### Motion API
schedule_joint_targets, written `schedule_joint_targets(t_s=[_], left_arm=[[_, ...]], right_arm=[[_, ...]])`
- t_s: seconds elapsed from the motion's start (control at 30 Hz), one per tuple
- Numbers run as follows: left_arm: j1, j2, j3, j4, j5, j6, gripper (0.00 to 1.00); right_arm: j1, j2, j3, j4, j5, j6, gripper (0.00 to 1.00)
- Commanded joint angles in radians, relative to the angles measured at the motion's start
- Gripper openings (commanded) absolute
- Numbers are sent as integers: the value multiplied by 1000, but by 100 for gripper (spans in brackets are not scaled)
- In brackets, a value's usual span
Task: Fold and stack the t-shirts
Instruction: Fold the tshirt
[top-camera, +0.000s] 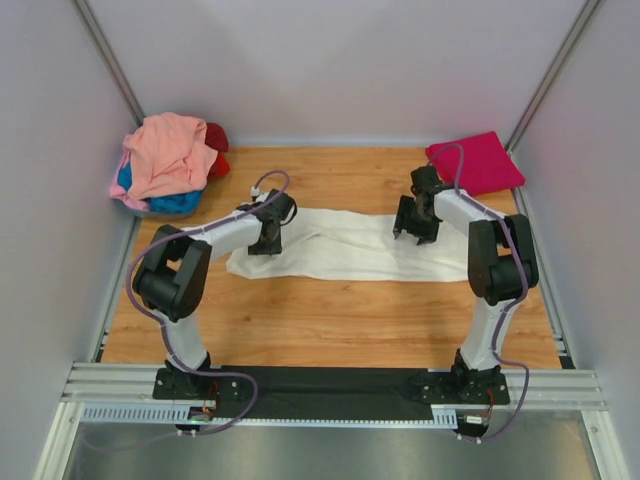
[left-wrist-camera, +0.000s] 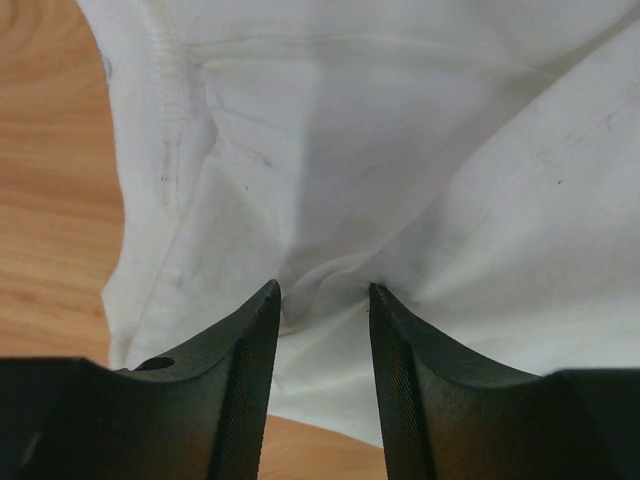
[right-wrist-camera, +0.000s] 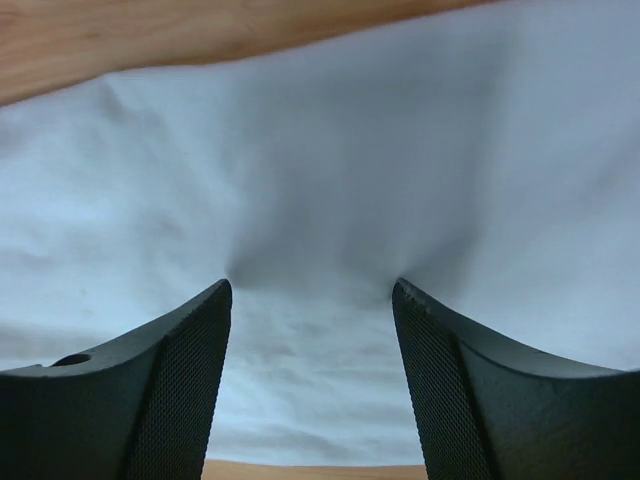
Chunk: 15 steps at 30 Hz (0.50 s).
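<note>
The cream-white t-shirt (top-camera: 345, 248) lies folded into a long strip across the middle of the wooden table. My left gripper (top-camera: 266, 243) is partly closed with its tips pressed on the shirt's left end (left-wrist-camera: 330, 170), a small pucker of cloth between them. My right gripper (top-camera: 412, 233) is open with its tips pressed on the shirt's right part (right-wrist-camera: 320, 180). The magenta t-shirt (top-camera: 475, 163) lies folded at the back right. The salmon-pink t-shirt (top-camera: 170, 152) tops a heap at the back left, over the blue t-shirt (top-camera: 170, 200) and the red t-shirt (top-camera: 217, 140).
Grey walls close in the table (top-camera: 330, 320) on three sides. A metal rail (top-camera: 330, 385) with the arm bases runs along the near edge. Bare wood shows in front of the white shirt.
</note>
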Motion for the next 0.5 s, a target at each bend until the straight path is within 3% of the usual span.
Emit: schedule_joint_targets(t_s=[0.0,0.17,0.27,0.37,0.4,0.47], left_arm=[[40,98,153,7,81,39,48],[91,261,390,-60,121,88,48],[102,413,623,-152,145,110,48],[106,607,881,-243,179,137,47],[109,647,1016,-256,196,178,47],[110,729,1167,-290,301,232,47]], right_arm=[[-1,-3,-92,52,-103,31,67],[50,-55,-238,97,-212,40,66],[123,-92,-359,144,-278,66,66],[243,-164,-472,193,-327,141,66],[333,-206,-492,210,-334,167,67],[447,-254,-514,216,-335,233,68]])
